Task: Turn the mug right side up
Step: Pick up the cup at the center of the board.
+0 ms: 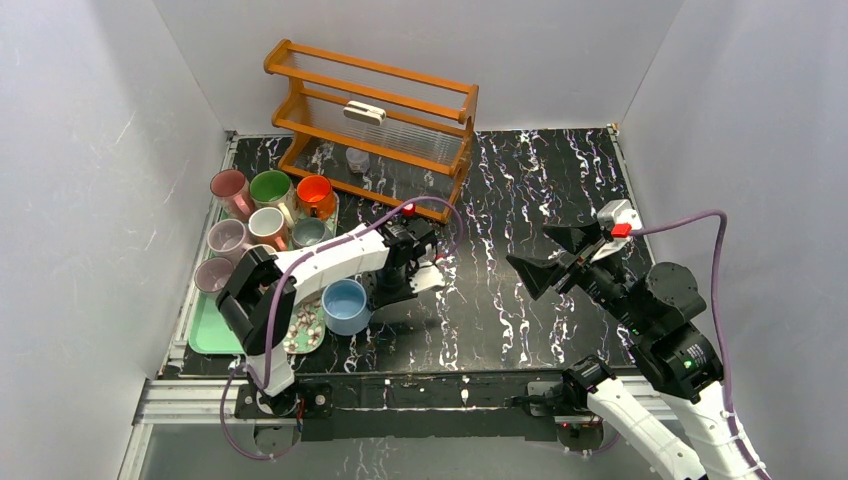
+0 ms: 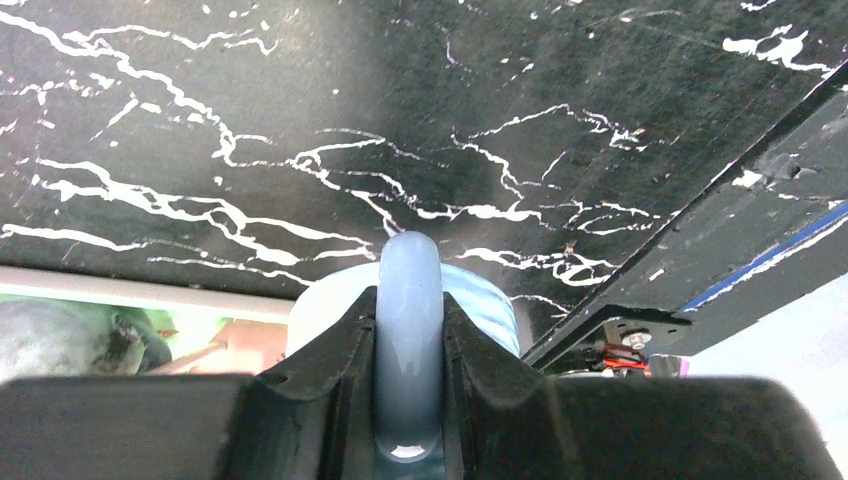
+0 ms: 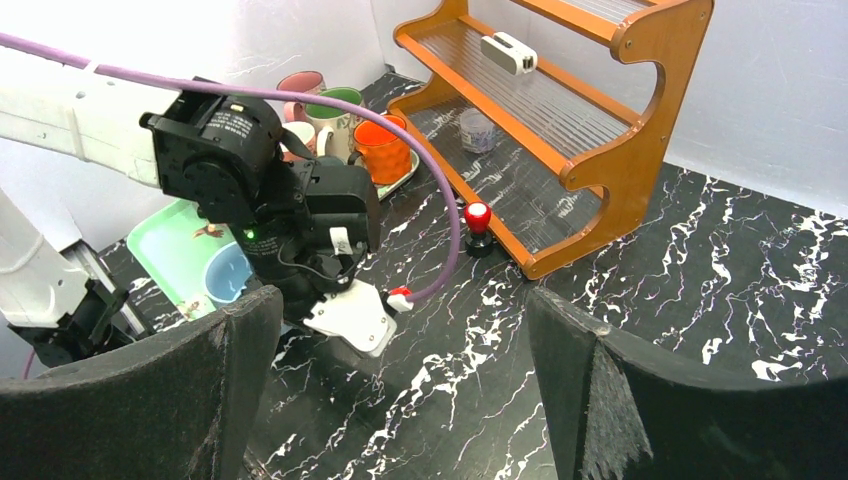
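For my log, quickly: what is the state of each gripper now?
Left gripper: closed on the handle of the blue mug.
Right gripper: open, holding nothing.

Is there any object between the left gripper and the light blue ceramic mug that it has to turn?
No, nothing visible stands between them. The left gripper is closed directly on the curved handle of the light blue ceramic mug, with one finger on each side of it.
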Robot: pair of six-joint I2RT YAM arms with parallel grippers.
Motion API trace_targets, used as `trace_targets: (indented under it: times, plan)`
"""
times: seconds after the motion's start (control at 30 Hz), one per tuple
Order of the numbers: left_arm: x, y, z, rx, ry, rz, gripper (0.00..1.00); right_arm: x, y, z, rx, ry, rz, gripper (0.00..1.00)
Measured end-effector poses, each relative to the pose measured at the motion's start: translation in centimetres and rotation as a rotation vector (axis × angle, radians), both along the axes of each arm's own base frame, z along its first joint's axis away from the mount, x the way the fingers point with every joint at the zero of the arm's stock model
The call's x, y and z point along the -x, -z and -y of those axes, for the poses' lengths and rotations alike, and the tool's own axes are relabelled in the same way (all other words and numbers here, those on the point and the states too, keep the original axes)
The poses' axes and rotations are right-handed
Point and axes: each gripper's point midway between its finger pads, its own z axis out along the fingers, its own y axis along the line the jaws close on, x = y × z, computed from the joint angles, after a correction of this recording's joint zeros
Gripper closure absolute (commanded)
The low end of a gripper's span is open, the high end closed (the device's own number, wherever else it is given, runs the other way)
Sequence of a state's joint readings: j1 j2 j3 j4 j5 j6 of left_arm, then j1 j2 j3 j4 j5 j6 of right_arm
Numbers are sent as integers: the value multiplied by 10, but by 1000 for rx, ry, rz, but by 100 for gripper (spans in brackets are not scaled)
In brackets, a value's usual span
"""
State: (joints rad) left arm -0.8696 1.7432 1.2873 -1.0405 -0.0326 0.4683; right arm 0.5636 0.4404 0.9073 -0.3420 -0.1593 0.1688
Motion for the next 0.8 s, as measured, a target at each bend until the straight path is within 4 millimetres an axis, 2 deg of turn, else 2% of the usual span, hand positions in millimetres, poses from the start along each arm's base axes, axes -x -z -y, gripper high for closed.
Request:
trace_targets:
  times: [0.37,0.67,0.8]
  plan:
    - [7,-30,-18,-1,-30,56,100,1,0,-1,-7,-5,-6,1]
    - [24,-36,-46,-1,-28,79,100,-1,2,-2,-2,-8,-15,1]
    - [29,-30,-61,-16,-17,62,100,-2,3,-3,2,-8,-20,1]
